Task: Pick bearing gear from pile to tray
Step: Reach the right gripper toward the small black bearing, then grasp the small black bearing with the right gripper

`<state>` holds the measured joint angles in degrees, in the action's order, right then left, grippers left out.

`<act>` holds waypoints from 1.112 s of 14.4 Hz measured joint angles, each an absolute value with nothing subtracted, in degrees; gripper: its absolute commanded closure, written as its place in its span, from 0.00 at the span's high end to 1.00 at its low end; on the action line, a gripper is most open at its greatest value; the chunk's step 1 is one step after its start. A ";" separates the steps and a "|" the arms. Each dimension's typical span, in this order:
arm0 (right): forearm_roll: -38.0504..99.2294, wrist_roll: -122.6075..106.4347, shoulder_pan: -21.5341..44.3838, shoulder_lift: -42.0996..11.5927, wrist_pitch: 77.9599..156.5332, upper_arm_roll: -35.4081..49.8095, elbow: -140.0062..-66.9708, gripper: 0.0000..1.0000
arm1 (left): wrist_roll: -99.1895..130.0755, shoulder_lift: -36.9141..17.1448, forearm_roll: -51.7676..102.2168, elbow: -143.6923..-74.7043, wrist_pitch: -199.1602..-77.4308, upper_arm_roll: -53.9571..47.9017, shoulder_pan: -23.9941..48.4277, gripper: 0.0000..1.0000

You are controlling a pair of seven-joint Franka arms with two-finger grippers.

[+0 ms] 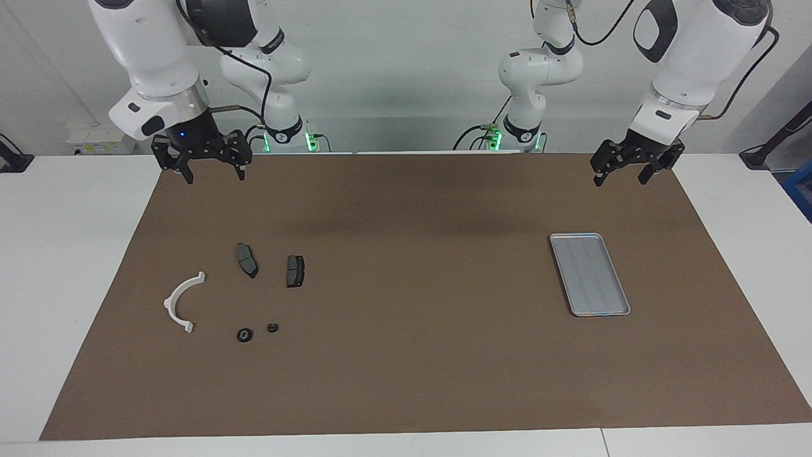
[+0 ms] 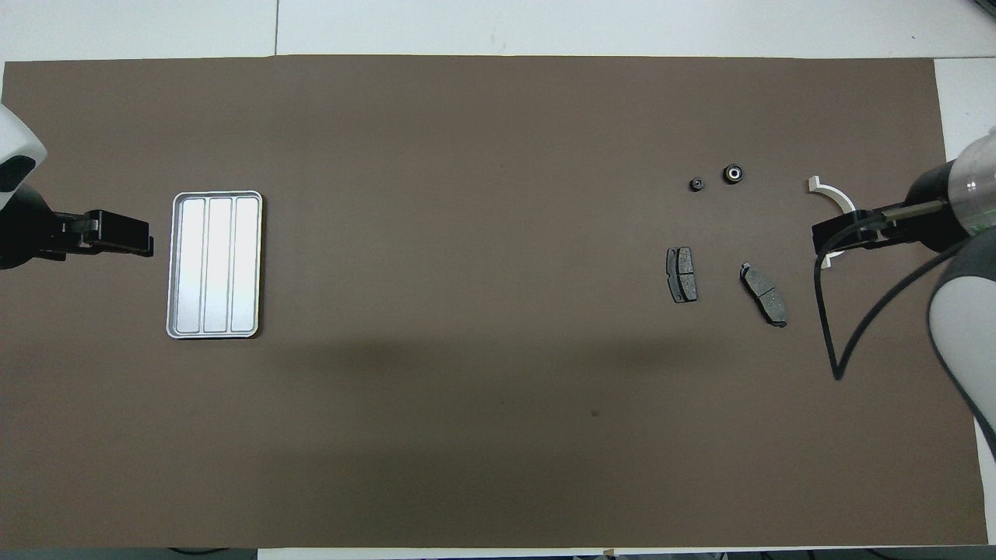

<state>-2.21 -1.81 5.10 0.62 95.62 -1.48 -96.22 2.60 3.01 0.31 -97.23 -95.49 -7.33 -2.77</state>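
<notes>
My right pincer [image 1: 212, 170] and left pincer [image 1: 620, 171] hang apart and empty above the tabletop [image 1: 412, 381]; tray [image 1: 589, 273] bare.

Both arms are hanging raised, right gripper [image 1: 212, 167] and left gripper [image 1: 630, 170] gaping (empty), tray [image 1: 589, 273] lying bare.
</notes>
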 measured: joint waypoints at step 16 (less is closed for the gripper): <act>-4.57 14.16 8.54 -37.18 112.76 -1.58 -80.96 1.00 | 2.60 3.01 0.31 -97.23 -95.49 -7.33 -2.77 1.00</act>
